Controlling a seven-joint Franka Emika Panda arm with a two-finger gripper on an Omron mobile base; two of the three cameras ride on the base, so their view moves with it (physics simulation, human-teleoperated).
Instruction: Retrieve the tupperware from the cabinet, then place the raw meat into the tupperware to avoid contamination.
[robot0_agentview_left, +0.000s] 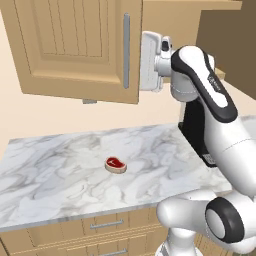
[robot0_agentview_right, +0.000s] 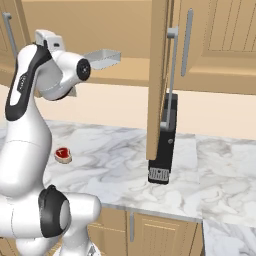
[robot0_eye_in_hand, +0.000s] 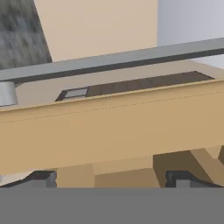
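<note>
The cabinet (robot0_agentview_right: 125, 30) stands open, with one door (robot0_agentview_left: 75, 47) swung out on the left and another (robot0_agentview_right: 159, 80) seen edge-on. The grey tupperware (robot0_agentview_right: 102, 58) rests on the cabinet's wooden shelf (robot0_agentview_right: 127, 70), just right of my wrist. The raw meat (robot0_agentview_left: 115, 164) (robot0_agentview_right: 63, 155) lies on the marble counter (robot0_agentview_left: 60, 170), far below my hand. My white hand (robot0_agentview_left: 150, 60) is raised at cabinet height beside the left door's handle (robot0_agentview_left: 126, 50). The gripper (robot0_eye_in_hand: 116, 177) is open, its fingertips wide apart with nothing between them, close to a light-wood edge (robot0_eye_in_hand: 109, 127).
A tall black coffee machine (robot0_agentview_right: 165, 145) (robot0_agentview_left: 192, 130) stands on the counter under the edge-on door. A closed cabinet door with a grey handle (robot0_agentview_right: 189, 42) is further right. Drawers with horizontal handles (robot0_agentview_left: 106, 224) run below the counter's front edge.
</note>
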